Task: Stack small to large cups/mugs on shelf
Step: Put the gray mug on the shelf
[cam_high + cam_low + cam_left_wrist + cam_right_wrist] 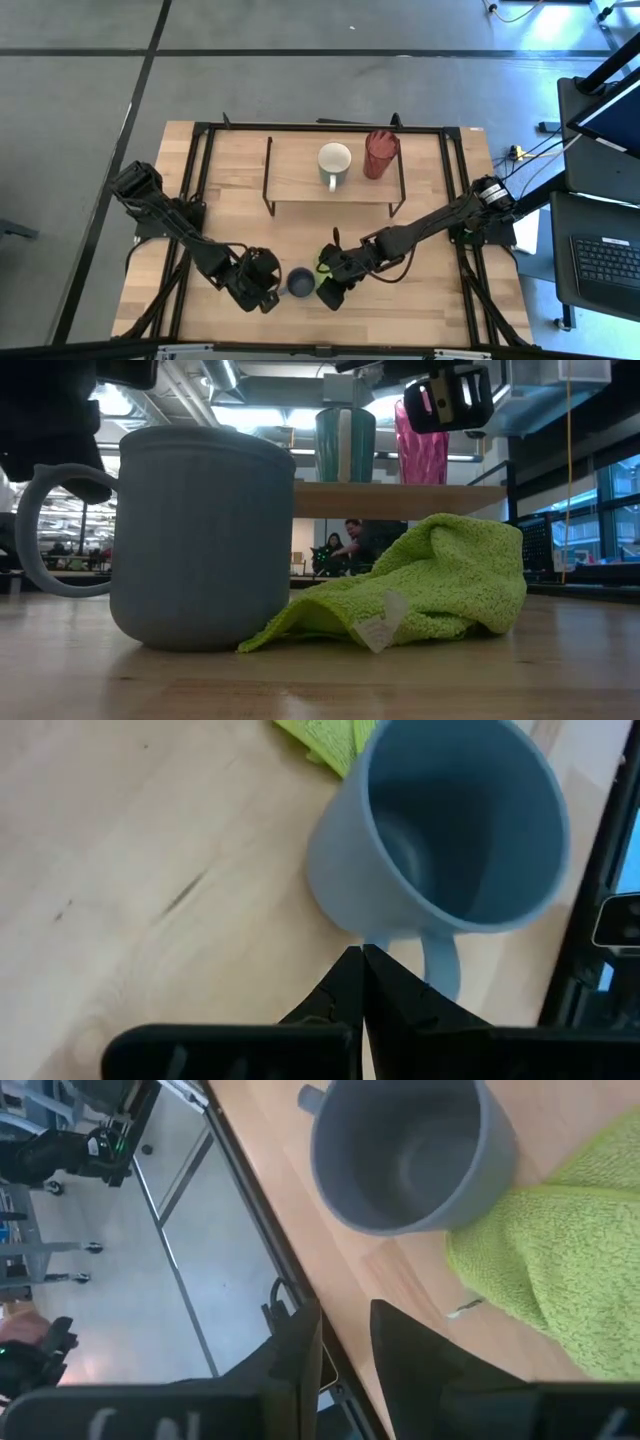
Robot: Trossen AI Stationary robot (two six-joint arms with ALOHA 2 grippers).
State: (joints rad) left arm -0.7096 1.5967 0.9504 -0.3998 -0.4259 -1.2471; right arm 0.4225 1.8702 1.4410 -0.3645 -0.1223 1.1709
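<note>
Grey-blue mug (299, 282): upright on the tabletop (420, 305) near the front edge, between my two grippers, handle toward my left one, a light green cloth (430, 585) just beside it on the right side
Teal mug with a white inside (334, 163): already on the shelf (290, 170), upright
Red ribbed tumbler (380, 153): on the shelf too, just beside the teal mug
My left gripper (361, 960): low by the mug's handle, fingers pressed together, holding nothing
My right gripper (345, 1342): above the cloth side of the mug, fingers a little apart, empty
Step in hand, as I judge it: take up the small mug, the one vessel not yet on the shelf
Doing it well: part my left fingers first, straddle the wall by the handle, and close firmly
Caution: keep my right fingers clear of the cloth, lest it drag
</note>
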